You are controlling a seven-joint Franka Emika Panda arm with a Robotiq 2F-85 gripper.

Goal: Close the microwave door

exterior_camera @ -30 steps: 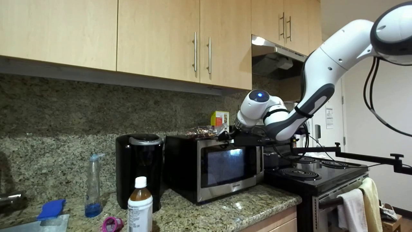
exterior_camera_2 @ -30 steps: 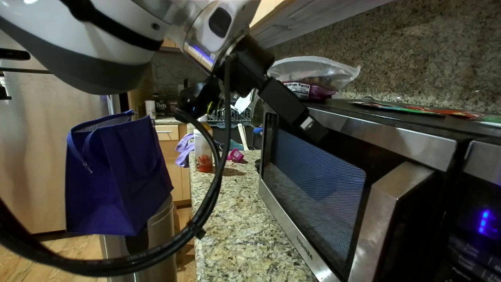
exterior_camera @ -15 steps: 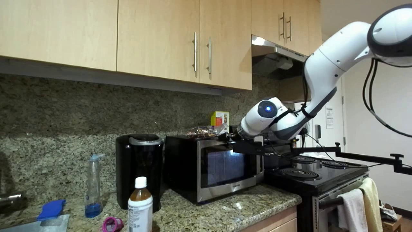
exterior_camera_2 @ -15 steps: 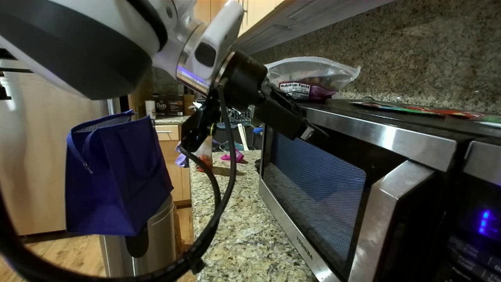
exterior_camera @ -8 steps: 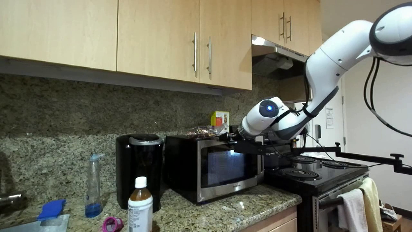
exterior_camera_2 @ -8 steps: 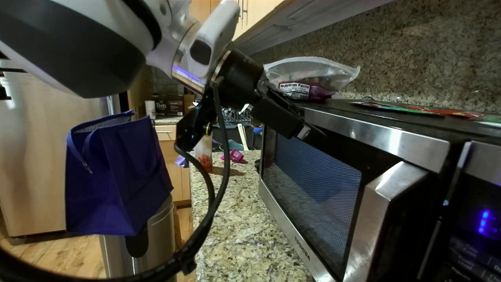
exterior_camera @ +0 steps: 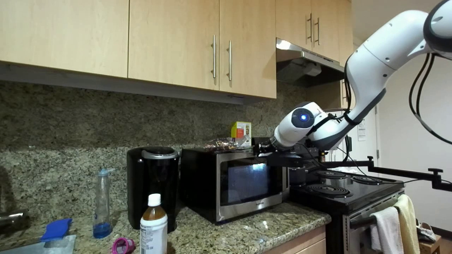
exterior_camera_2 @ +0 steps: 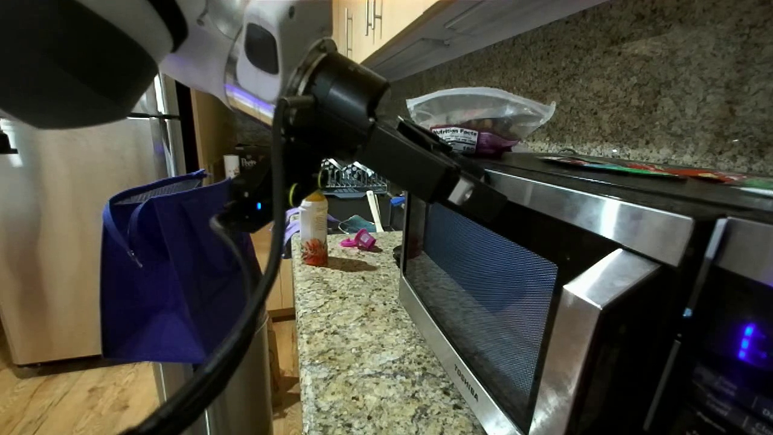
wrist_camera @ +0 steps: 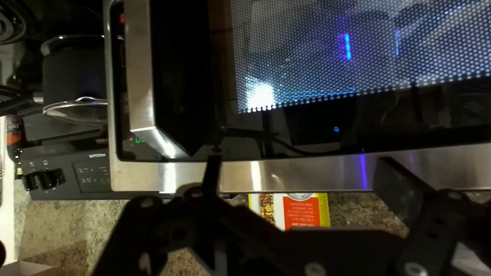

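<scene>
door: Fronting the microwave on the surface and lying close to flush. Compared with a second ago, its free edge is standing slightly farther out, while the hinge end is looking unmoved.

seam: Showing as a wider pale strip between the door's edge and the panel. From where I am standing, that is suggesting the door easing off rather than seating.

handle: Coming outward with the door by the same small shift.

arm: Over that same second, drifting toward the handle side; both exterior views are showing it.

hand: Travelling with the arm, hanging before the door's upper frame. Its fingers are standing spread, well apart, and I am seeing nothing pinched between them. Touching the frame or just off it: I am not able to tell.

bag: Lying on top of the microwave, holding its place, getting in nobody's way.

free edge: I am judging the closing nearly done but the latch probably not holding. The drift toward the handle is making sense: a push there, far from the hinge, is likely giving the best leverage.

fingers: Spread like this, one could be snagging the handle or slipping over the upper frame; bringing them together may be giving a firmer push.
</scene>
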